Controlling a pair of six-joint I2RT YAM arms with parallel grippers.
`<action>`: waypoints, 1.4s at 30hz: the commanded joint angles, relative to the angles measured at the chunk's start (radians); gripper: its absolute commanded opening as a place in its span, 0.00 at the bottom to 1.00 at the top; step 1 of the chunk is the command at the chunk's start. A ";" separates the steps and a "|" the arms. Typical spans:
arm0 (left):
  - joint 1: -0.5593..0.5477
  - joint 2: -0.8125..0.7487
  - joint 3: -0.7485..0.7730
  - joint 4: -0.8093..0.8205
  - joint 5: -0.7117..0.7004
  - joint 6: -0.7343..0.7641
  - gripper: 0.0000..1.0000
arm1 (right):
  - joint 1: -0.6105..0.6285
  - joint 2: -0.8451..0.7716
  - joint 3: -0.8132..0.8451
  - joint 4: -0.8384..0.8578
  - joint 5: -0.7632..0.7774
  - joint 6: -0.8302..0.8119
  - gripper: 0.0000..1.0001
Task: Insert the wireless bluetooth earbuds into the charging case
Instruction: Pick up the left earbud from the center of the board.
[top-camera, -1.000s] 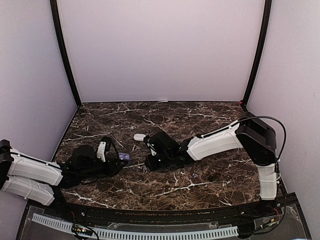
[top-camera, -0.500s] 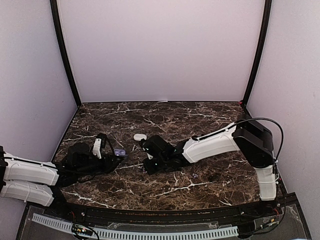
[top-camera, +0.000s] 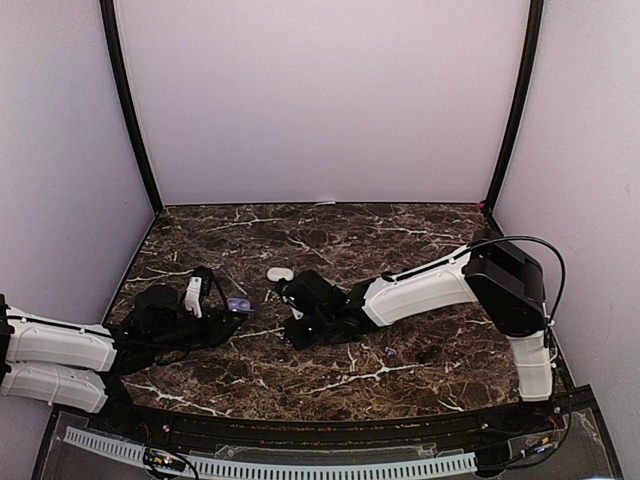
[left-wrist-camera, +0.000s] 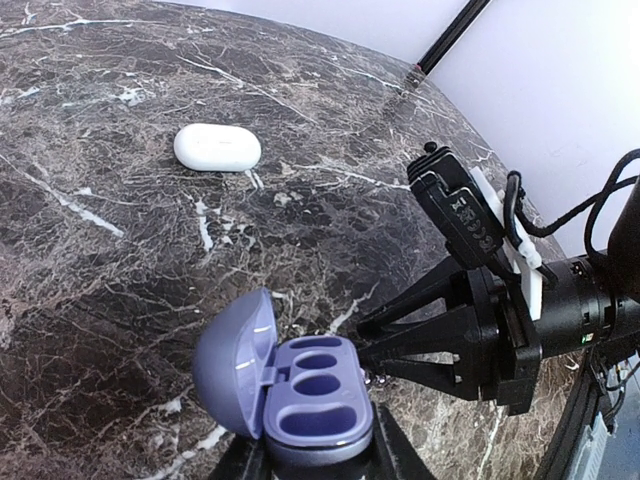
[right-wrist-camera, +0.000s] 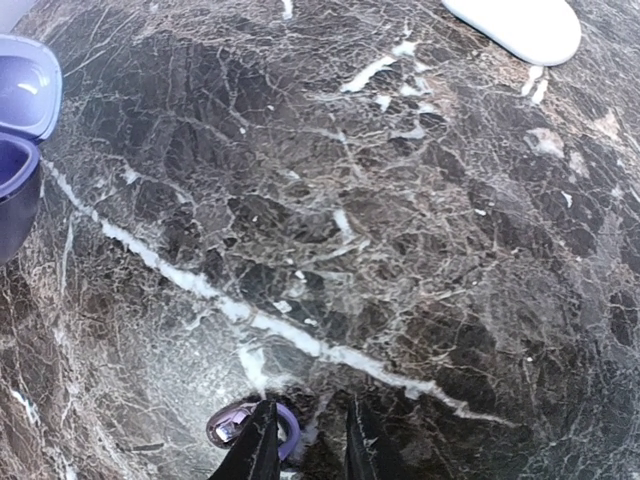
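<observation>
My left gripper (left-wrist-camera: 315, 455) is shut on the base of an open purple charging case (left-wrist-camera: 310, 395), lid tipped to the left, both sockets empty. It also shows in the top view (top-camera: 238, 305). My right gripper (right-wrist-camera: 305, 440) is low over the marble just right of the case, its jaws a narrow gap apart. A purple earbud (right-wrist-camera: 240, 428) lies on the table at its left fingertip (right-wrist-camera: 262, 445), partly hidden by it. From the left wrist view the right gripper (left-wrist-camera: 372, 355) points at the case's right end. A second small purple bud (top-camera: 390, 352) lies further right.
A closed white pebble-shaped case (top-camera: 279, 273) lies on the marble behind the grippers; it also shows in the left wrist view (left-wrist-camera: 217, 148) and right wrist view (right-wrist-camera: 515, 25). A small dark item (top-camera: 425, 355) lies near the purple bud. Walls enclose the table.
The right gripper has shifted only slightly. The left gripper with the case has drawn back slightly to the left. Little moved in the last half second.
</observation>
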 joint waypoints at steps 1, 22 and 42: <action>0.006 -0.020 -0.015 -0.009 0.009 0.013 0.14 | 0.015 0.011 0.013 -0.004 -0.036 -0.011 0.23; 0.006 -0.026 -0.012 -0.015 0.025 0.017 0.14 | 0.026 -0.094 -0.127 0.095 -0.107 -0.015 0.24; 0.005 -0.025 -0.009 -0.019 0.035 0.022 0.14 | 0.032 -0.094 -0.132 0.153 -0.265 -0.020 0.22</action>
